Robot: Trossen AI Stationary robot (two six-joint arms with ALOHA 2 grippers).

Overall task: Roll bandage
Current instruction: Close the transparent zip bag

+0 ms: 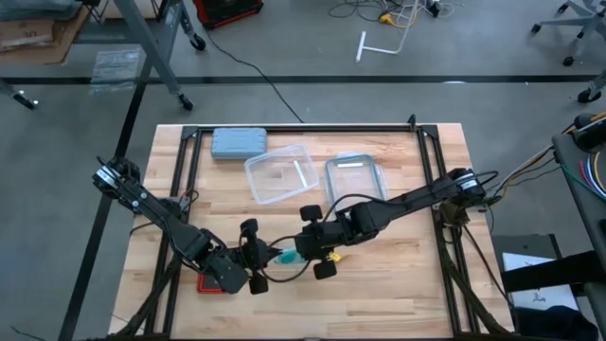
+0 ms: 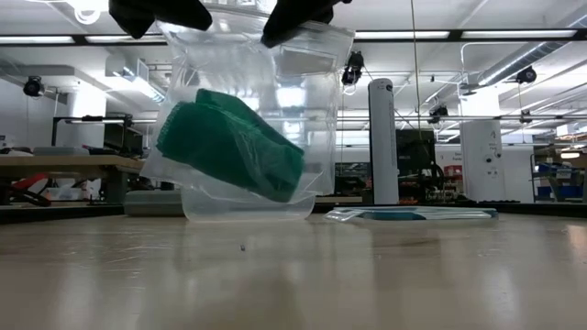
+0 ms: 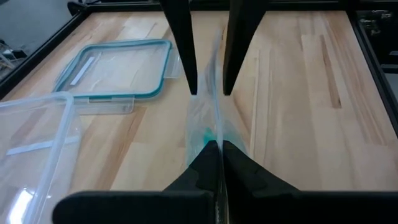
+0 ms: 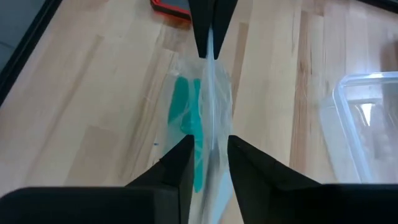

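A robotics lab is indicated: a framed wooden worktop (image 1: 388, 275) on grey concrete floor (image 1: 284, 47), loose cables (image 1: 393, 14), ceiling strip lights (image 2: 431, 37), equipment benches (image 2: 64, 165) behind

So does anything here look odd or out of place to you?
Only one thing: the teal bandage sits bunched inside a clear plastic bag, not laid flat. The left gripper pinches the bag's top edge, holding it above the table.
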